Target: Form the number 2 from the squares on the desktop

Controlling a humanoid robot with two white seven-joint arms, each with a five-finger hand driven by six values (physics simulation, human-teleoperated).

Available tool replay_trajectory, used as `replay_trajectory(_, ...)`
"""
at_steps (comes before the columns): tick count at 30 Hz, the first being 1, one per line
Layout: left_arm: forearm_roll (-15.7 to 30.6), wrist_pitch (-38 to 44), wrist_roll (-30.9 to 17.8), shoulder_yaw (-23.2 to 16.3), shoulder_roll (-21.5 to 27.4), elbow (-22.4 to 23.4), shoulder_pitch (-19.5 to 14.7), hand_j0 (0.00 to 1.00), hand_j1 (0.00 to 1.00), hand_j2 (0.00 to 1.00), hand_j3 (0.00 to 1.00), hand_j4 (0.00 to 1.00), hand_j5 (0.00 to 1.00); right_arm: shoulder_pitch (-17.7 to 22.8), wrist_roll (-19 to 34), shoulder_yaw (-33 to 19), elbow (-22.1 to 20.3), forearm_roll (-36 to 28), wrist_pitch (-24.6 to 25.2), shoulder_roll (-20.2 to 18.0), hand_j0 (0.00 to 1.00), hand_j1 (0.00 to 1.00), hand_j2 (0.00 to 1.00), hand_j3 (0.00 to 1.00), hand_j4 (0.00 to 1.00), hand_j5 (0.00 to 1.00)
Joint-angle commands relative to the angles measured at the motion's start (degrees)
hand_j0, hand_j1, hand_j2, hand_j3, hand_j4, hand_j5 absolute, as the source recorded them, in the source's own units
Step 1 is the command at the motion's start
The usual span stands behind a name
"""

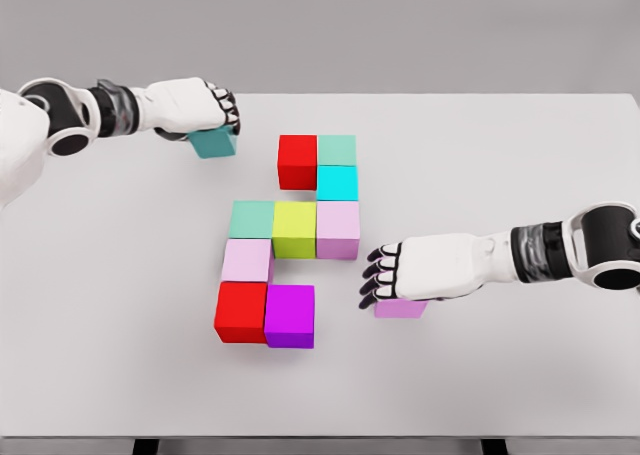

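Several coloured cubes sit grouped mid-table: a red cube (pixel 297 161), a mint one (pixel 338 150), a cyan one (pixel 338 183), a pale pink one (pixel 338 228), a yellow-green one (pixel 295 229), a green one (pixel 251 219), a pink one (pixel 246 261), a second red one (pixel 241 311) and a magenta one (pixel 290 316). My left hand (pixel 215 110) is shut on a teal cube (pixel 213 142) at the upper left. My right hand (pixel 385 275) lies flat with fingers spread over a lilac cube (pixel 402 309), which it mostly hides.
The white table (pixel 500 155) ends at a front edge along the bottom of the view. Bare surface lies to the right of the cubes and along the left side.
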Motion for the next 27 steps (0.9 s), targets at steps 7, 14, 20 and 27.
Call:
replay_trajectory(7,0.49,0.06,-0.02,-0.01,0.66,-3.58,0.18,0.68,0.68,0.68,0.68,0.68,0.68,-0.35,-0.52,-3.30,-0.10,-3.37,0.11,-1.41,1.00,1.00,1.00,1.00,1.00,1.00)
replay_trajectory(14,1.02,0.06,-0.02,-0.10,2.25,-8.41,1.41,0.69,0.69,0.69,0.69,0.69,0.69,-0.26,-0.60,-10.16,-0.01,-11.99,0.11,-9.06,1.00,1.00,1.00,1.00,1.00,1.00)
replay_trajectory(20,1.72,0.06,-0.02,-0.01,3.74,-10.00,1.93,0.69,0.69,0.69,0.69,0.69,0.69,-0.09,-0.08,-11.74,2.45,-11.81,0.11,-12.31,1.00,1.00,1.00,1.00,1.00,1.00)
replay_trajectory(27,1.63,0.06,-0.02,-0.01,3.48,-9.56,2.37,0.71,0.71,0.71,0.71,0.71,0.71,-0.09,0.19,-10.51,6.84,-4.78,0.11,-10.20,1.00,1.00,1.00,1.00,1.00,1.00)
